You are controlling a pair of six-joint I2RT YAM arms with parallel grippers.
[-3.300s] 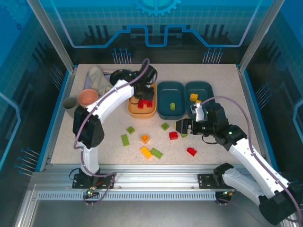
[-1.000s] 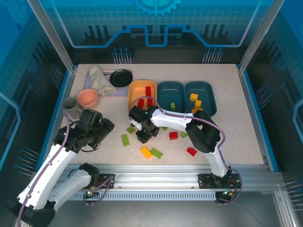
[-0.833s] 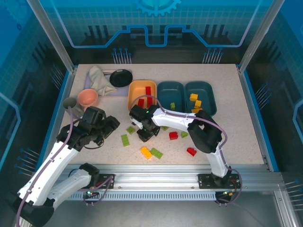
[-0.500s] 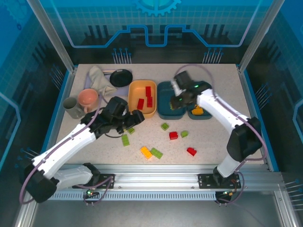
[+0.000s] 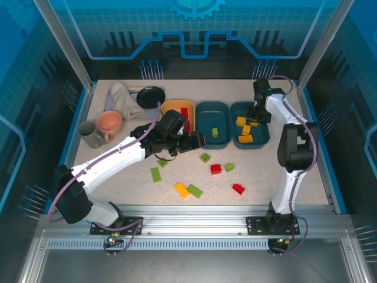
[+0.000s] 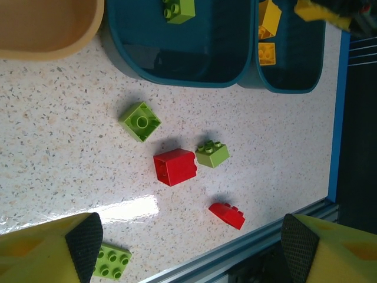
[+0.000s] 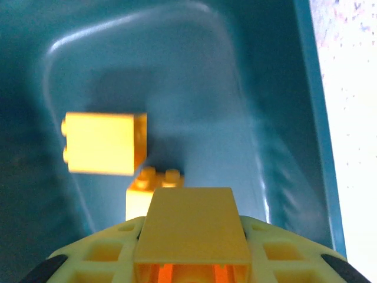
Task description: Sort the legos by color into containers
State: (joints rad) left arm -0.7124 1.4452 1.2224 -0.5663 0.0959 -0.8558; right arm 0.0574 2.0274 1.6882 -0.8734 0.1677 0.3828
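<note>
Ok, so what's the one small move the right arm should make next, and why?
Probably open the right pincer: it seems to hold a yellow brick directly above the right teal tray, where other yellow bricks already lie, so releasing should drop it with its colour.

A speckled beige tabletop [image 5: 259, 171] is bounded on its left and right sides by a blue rim [image 5: 331, 177], and a grooved aluminium rail [image 5: 194, 224] is fixed along its near edge. The space is enclosed by slanted metal uprights [image 5: 66, 44] and translucent blue panels [image 5: 194, 35], on which light-blue lines and a gear motif [image 5: 194, 7] are printed. In the left wrist view a bright patch of reflected light [image 6: 129, 207] is seen on the tabletop.
</note>
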